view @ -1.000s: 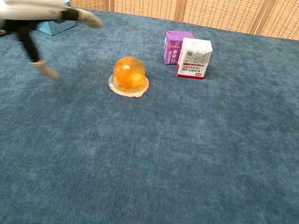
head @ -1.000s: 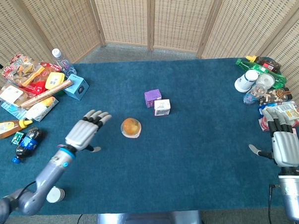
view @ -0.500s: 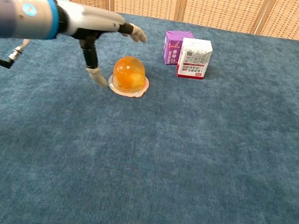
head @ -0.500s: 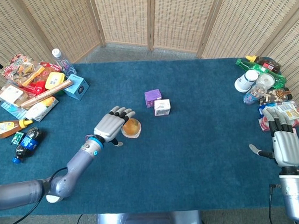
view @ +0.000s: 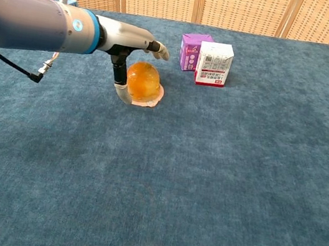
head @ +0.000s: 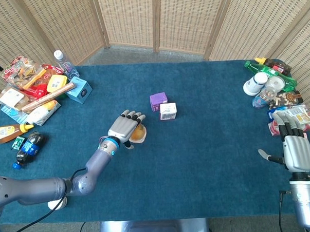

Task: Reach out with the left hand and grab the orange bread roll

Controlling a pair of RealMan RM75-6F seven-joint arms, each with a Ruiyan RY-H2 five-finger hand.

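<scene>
Since half a second ago the left hand (head: pixel 126 129) has advanced across the blue-carpeted desk (head: pixel 207 144) and now sits over the round orange bread roll in its clear wrapper (view: pixel 143 80), covering the left part of it in the head view. In the chest view the fingers (view: pixel 158 49) reach flat above the roll's top while the thumb (view: pixel 120 79) hangs down against its left side at the wrapper's edge; the hand is spread and has not closed around the roll, which rests on the desk. The roll lies near the middle of the desk, slightly toward the left edge. Just beyond it, nearer the far edge, stand a small purple carton (head: pixel 158 101) and a white carton with red print (head: pixel 168 111), touching each other. The right hand (head: pixel 295 150) is held up near the right edge toward the near corner, fingers extended and apart, holding nothing. Snack packets and bottles (head: pixel 33 93) crowd the far left corner; cups and bottles (head: pixel 269 83) sit along the right edge.
</scene>
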